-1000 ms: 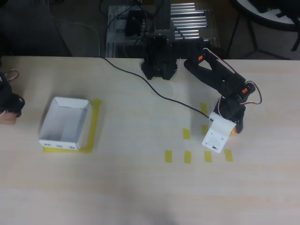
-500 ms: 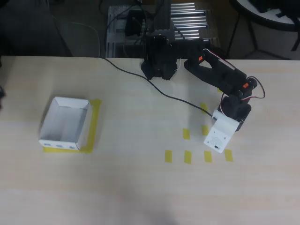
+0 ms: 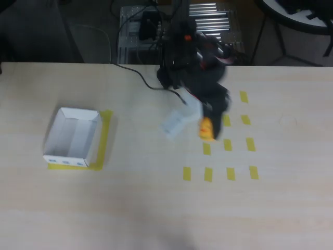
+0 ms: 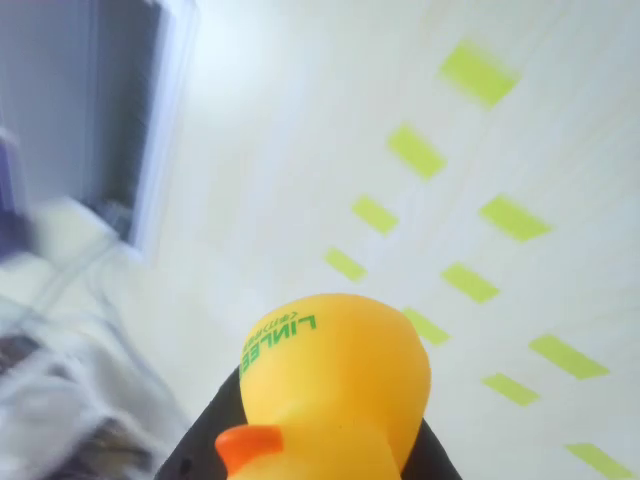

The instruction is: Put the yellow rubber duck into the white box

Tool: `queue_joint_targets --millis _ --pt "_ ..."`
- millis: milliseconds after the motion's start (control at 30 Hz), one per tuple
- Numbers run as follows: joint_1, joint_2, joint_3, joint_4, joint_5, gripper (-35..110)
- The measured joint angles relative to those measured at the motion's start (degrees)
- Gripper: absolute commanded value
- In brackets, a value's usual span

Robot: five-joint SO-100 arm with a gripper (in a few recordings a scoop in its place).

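While yellow tape marks point(image 3: 208, 174) dot the pale table point(image 3: 156, 208), the claw point(image 3: 209, 125) grips the yellow rubber duck point(image 4: 335, 385).

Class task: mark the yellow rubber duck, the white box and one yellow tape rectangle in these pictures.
yellow rubber duck point(image 4: 340, 385): wrist view, on its rounded body.
white box point(image 3: 66, 161): overhead view, on the outer wall with blue marks.
yellow tape rectangle point(image 3: 186, 173): overhead view, on the middle of the leftmost piece of the lowest row.

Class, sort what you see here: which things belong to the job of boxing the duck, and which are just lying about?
Belong to the job:
yellow rubber duck, held in the gripper
white box

Lying about:
yellow tape rectangles
black cable
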Motion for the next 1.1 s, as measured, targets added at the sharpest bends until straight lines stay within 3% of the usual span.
queue_joint_targets --millis 267,500,733,1100 --pt "24.1 29.4 22.1 0.0 -3.4 0" --pt "49.3 40.4 42.8 -6.6 -8.8 0" --pt "63.8 34.8 49.3 -18.5 -9.0 0" --pt "70.2 9.0 42.7 -26.1 -10.0 0"
